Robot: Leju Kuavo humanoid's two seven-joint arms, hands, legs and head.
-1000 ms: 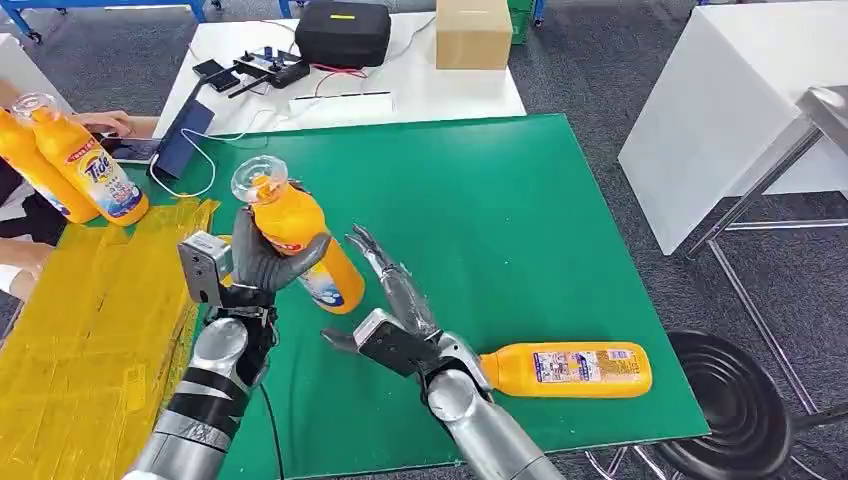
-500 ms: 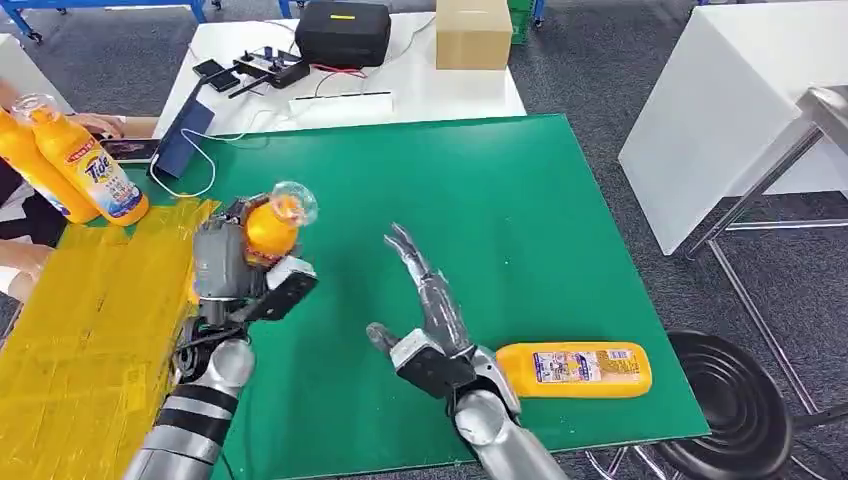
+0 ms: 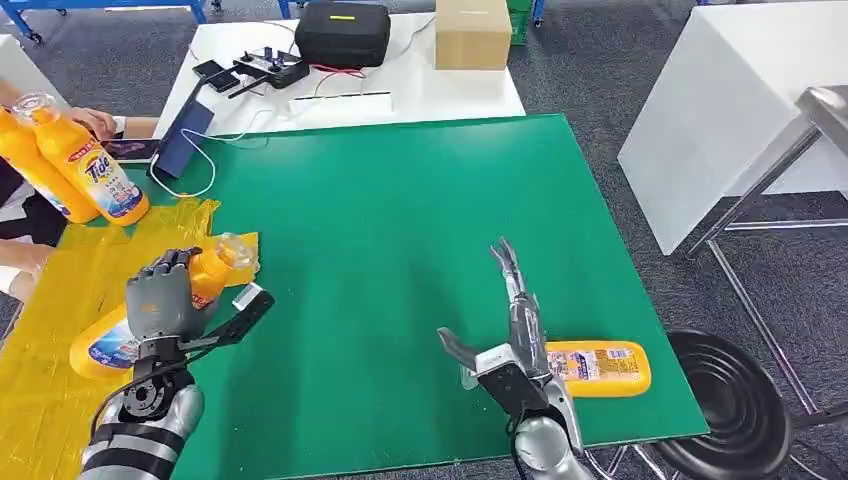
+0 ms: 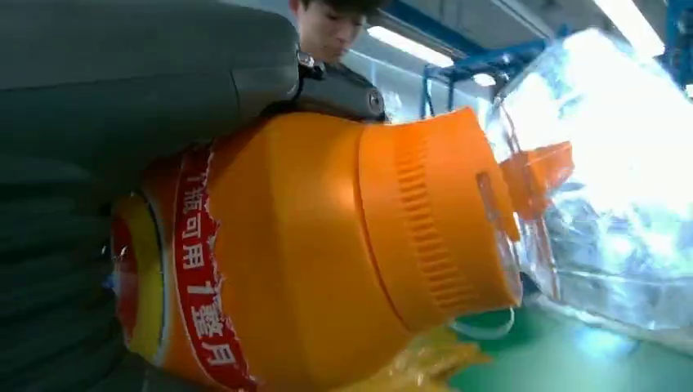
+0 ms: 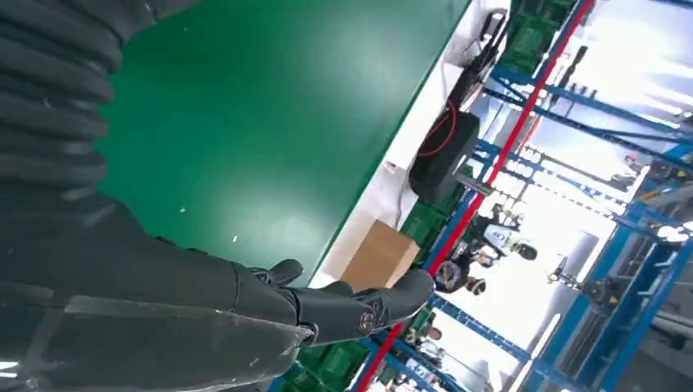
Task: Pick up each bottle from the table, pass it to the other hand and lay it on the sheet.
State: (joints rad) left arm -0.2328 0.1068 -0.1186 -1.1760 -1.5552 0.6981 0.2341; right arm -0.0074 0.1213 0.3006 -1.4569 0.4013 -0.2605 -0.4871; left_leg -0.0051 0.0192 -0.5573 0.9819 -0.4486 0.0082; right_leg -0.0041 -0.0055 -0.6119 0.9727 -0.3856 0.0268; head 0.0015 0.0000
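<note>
Yellow crinkled sheet (image 3: 90, 300) covers the near-left part of the green table (image 3: 420, 220), and the left hand (image 3: 160, 295) hangs over it with its fingers wrapped round an orange bottle (image 3: 205, 275). That bottle lies tilted low across the sheet, its clear cap (image 3: 238, 250) pointing far and right toward the sheet's edge, its base near the left. In the left wrist view the same bottle (image 4: 310, 253) is pressed against the grey palm, the orange neck and the clear cap (image 4: 605, 188) close to the lens, with a bit of yellow sheet just under it. Whether the bottle already rests its full weight on the sheet I cannot tell.

The right hand (image 3: 510, 330) is over the near-right part of the table, fingers stretched out straight and apart, thumb out to the left, holding nothing. In the right wrist view its dark fingers (image 5: 343, 306) reach out above bare green.

Just to the right of that hand a second orange bottle (image 3: 590, 368) lies on its side on the green, close to the near edge.

At the far left two more orange bottles (image 3: 85, 165) stand upright beside the sheet, with a person's hand (image 3: 95, 122) just behind them. Beyond the green table, a white table (image 3: 400, 90) carries a black case (image 3: 343, 32) and a cardboard box (image 3: 472, 32).
</note>
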